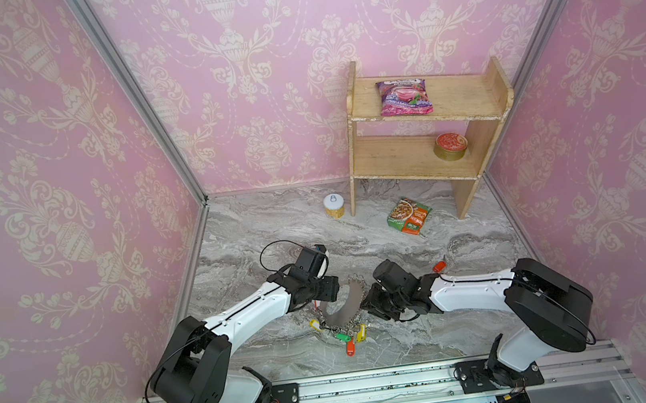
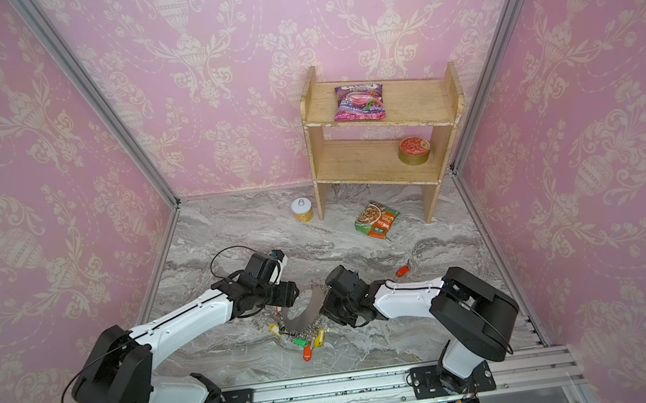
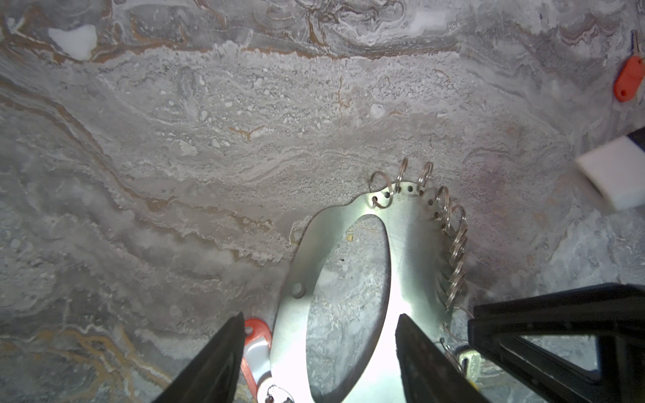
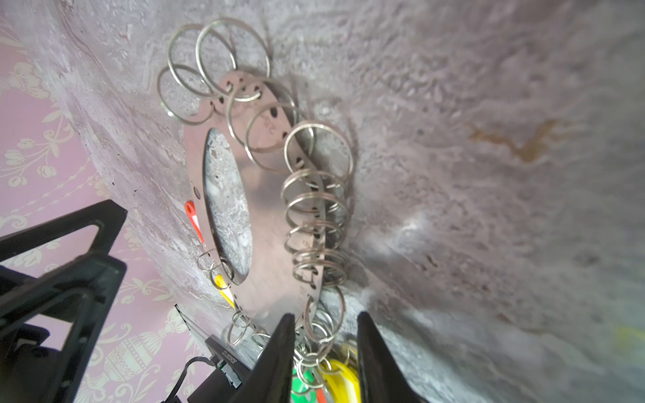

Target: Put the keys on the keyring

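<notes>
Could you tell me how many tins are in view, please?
2: a red-lidded tin on the shelf, lower board; a white-lidded tin on the table beside that shelf. None seems hidden.

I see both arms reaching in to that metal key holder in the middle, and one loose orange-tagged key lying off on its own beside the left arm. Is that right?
Not quite. The loose orange-tagged key lies beside the right arm, not the left, as both top views show. The rest is right: both arms reach in to the keyring.

Pink damask walls (image 1: 15, 165); grey marbled table (image 1: 275, 233); silver keyring (image 1: 346, 306); keys (image 1: 343, 337) tagged yellow, green, orange
</notes>
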Available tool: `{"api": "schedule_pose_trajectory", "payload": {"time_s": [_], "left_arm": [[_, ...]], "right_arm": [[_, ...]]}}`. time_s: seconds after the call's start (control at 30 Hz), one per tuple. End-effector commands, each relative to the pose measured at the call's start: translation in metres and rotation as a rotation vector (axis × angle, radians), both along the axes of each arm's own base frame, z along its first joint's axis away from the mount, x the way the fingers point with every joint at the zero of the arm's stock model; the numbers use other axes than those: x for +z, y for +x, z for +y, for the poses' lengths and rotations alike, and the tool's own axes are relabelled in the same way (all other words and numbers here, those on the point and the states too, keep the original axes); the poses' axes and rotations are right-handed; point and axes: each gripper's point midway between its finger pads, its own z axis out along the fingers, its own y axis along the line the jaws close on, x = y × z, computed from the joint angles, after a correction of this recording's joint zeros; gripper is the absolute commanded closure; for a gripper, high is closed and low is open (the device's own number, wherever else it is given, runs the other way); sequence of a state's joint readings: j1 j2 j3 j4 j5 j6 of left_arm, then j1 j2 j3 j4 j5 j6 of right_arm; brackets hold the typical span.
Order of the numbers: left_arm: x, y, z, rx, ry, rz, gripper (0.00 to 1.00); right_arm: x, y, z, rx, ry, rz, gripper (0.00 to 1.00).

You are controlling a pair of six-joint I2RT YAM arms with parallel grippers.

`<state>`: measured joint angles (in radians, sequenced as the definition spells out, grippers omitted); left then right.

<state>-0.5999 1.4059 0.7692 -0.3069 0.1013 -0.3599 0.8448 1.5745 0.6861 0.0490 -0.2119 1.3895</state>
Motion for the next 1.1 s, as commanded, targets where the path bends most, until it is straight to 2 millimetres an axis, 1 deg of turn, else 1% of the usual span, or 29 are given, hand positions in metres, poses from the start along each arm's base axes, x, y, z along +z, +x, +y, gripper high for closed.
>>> {"api": "schedule_pose_trajectory", "payload": {"time_s": [0.0, 0.23, 0.4, 0.77, 1.07], "left_arm": [[0.000, -0.004, 0.002, -0.017, 0.011, -0.011, 0.29], [0.000, -0.006, 0.006, -0.015, 0.017, -0.011, 0.29], [0.000, -0.006, 0.008, -0.012, 0.016, -0.013, 0.29], [0.002, -0.004, 0.008, -0.009, 0.008, -0.019, 0.29], [0.003, -0.005, 0.008, -0.011, 0.007, -0.018, 0.29]], "right_arm": [[-0.005, 0.005, 0.000, -0.030, 0.000, 0.013, 0.68], [-0.011, 0.006, 0.002, -0.056, 0.011, 0.041, 0.70], [-0.015, 0.005, 0.001, -0.069, 0.007, 0.058, 0.74], [-0.013, 0.004, -0.007, -0.092, -0.018, 0.059, 0.81], [-0.015, 0.003, -0.012, -0.103, -0.027, 0.064, 0.90]]}}
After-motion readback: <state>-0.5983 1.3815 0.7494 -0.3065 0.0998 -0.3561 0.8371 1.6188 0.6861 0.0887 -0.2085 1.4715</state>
